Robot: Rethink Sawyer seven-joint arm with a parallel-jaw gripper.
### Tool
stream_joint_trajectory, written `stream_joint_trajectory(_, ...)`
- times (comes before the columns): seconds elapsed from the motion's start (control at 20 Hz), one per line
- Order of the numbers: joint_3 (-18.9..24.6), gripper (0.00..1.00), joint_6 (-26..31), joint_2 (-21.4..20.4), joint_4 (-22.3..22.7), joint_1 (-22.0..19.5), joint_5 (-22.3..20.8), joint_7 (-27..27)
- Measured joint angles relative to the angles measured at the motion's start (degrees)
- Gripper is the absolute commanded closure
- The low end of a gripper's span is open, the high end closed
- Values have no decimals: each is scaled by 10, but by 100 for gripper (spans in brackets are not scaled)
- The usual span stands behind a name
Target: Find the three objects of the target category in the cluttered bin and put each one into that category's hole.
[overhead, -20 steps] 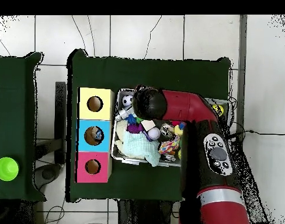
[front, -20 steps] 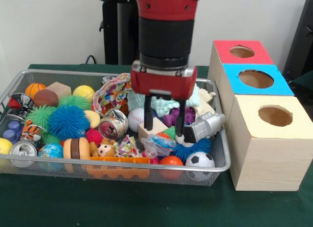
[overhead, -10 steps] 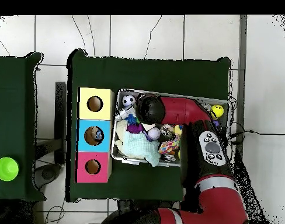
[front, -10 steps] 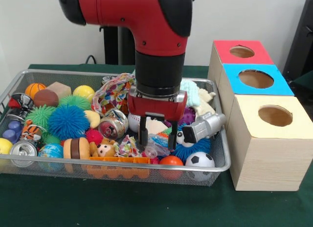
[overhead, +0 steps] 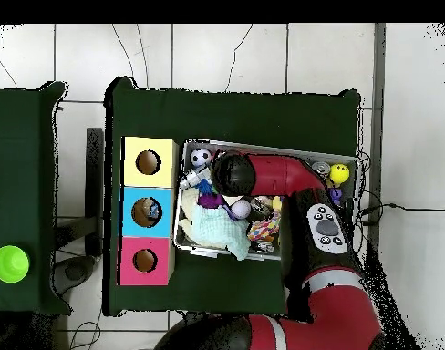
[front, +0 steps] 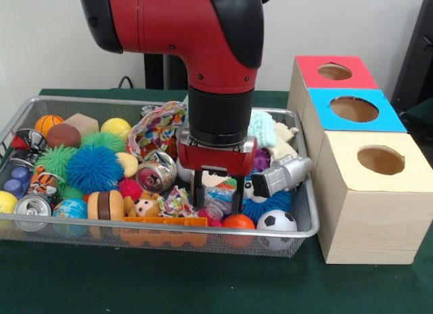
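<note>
The end effector (front: 217, 197) hangs low inside the bin (front: 306, 227), its two dark fingers spread apart and reaching down on either side of a clear crinkled plastic lump (front: 218, 200) that lies in the clutter at about 5 o'clock from the bin's middle. Whether the fingers touch the lump cannot be told. A white and grey toy robot (front: 279, 176) lies at 3 o'clock from the end effector, a soccer ball (front: 276, 222) and an orange ball (front: 237, 222) at 5 o'clock by the near rim. The blue-topped box stands on the green tabletop (front: 169, 283) beside the bin, between the red-topped box (front: 335, 72) and the yellow-topped box (front: 375, 192).
</note>
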Motion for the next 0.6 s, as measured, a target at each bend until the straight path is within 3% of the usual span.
stream_joint_trajectory(0.3,0,0,0,1,-6,-1,0,0)
stream_joint_trajectory(0.35,0,100,0,2,-6,-1,0,0)
stream_joint_trajectory(0.6,4,100,0,3,-6,-5,0,0)
